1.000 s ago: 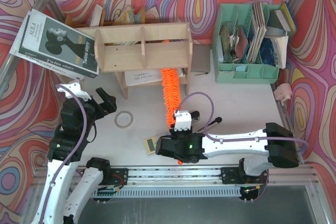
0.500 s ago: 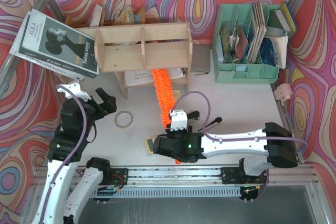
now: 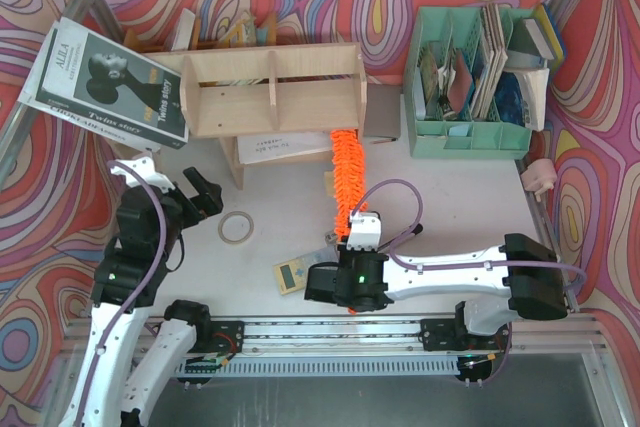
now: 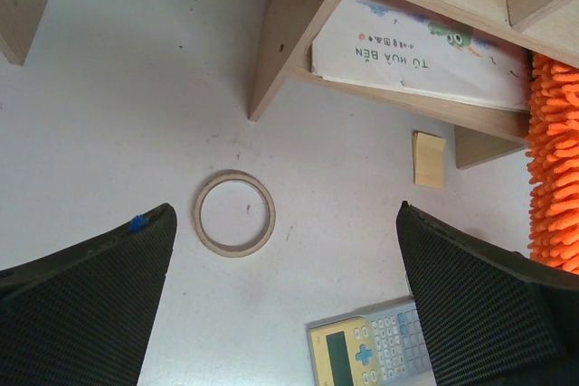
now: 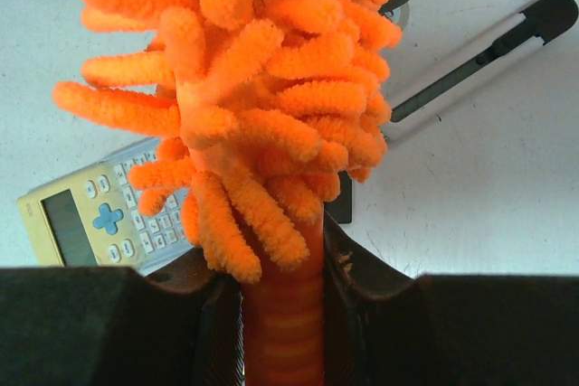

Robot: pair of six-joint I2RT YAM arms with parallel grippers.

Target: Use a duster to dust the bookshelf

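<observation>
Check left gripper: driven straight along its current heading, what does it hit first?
Probably the bookshelf or the books at its left end, not the tape ring, which lies slightly off centre between the open jaws of the left gripper. Depth unclear.

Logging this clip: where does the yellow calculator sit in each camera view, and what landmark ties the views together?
Top external: calculator low centre, below and left of the fluffy brush.
Left wrist: bottom centre, cut off by the lower frame edge.
Right wrist: lower left, partly hidden behind orange fibres.
Shared landmark: the orange duster, on the calculator's right in every view.
</observation>
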